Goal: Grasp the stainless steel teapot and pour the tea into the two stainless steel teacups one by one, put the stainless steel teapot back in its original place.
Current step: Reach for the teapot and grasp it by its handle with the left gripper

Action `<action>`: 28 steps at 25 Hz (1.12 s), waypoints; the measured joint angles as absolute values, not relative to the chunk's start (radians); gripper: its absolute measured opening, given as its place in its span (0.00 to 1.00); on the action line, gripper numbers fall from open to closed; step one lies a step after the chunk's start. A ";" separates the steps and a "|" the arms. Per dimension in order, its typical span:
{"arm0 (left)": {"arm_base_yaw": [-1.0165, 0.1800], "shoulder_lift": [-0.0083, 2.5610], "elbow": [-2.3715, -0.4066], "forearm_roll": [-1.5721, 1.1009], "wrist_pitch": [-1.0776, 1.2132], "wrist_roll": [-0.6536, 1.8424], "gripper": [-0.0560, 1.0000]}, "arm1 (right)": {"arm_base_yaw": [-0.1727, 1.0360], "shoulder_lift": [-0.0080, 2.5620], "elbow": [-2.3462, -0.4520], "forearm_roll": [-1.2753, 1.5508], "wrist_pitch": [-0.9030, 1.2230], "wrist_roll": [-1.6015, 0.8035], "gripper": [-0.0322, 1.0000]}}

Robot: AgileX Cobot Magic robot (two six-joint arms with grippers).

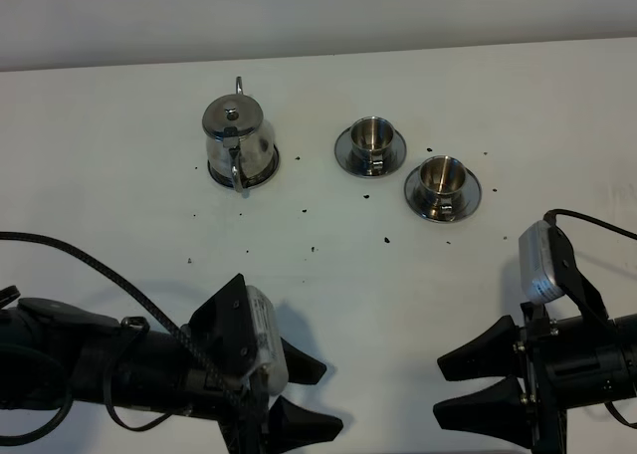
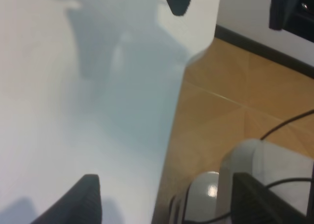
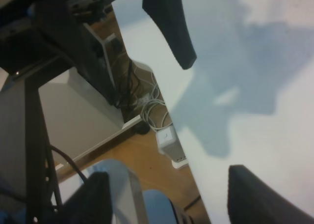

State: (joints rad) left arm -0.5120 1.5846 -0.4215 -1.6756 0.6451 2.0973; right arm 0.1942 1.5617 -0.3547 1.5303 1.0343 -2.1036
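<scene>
The teapot [image 1: 239, 135] stands upright in the upper left-centre of the overhead frame, with its lid on. Its spout points toward the top edge and its loop handle toward the bottom. It sits on a round steel coaster [image 1: 271, 165], whose rim shows around the base.

To the right, well apart from the teapot, are the two cups. The first cup [image 1: 370, 135] is just right of the frame's centre, and the second cup [image 1: 441, 174] is lower and further right. The first rests on its saucer [image 1: 343, 155] and the second on the other saucer [image 1: 472, 193]. The two saucers lie just beside each other, but I cannot tell whether their rims touch. What the cups hold is too small to make out.

Small dark specks [image 1: 386, 240] dot the white table [image 1: 100, 125] below the steelware.

The left gripper [image 1: 323, 396] is at the lower left of the frame and points right, with its jaws spread wide and nothing between them. The right gripper [image 1: 443, 387] is at the lower right and points left — also spread and empty. Both are well apart from the teapot and cups.

In the left wrist view the dark fingers [image 2: 179, 0] are over the table's edge, with a wooden floor [image 2: 235, 111] beyond it. In the right wrist view the fingers [image 3: 169, 22] are parted over the same white surface, with a tangle of cables [image 3: 147, 106] beyond its edge.
</scene>
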 joint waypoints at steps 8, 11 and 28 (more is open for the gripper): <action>-0.512 1.506 -0.505 -1.727 0.504 1.997 0.61 | 0.194 1.460 -0.458 1.512 0.919 -1.944 0.52; -0.512 1.456 -0.562 -1.732 0.429 1.914 0.61 | 0.194 1.395 -0.505 1.484 0.818 -1.784 0.52; -0.512 1.425 -0.813 -1.735 0.075 1.588 0.61 | 0.194 1.257 -0.703 0.736 0.576 -0.737 0.52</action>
State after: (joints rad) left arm -0.5120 1.4253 -0.8126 -1.7350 0.0750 1.5877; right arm 0.1942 1.2570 -0.7032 0.7358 0.5763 -0.7370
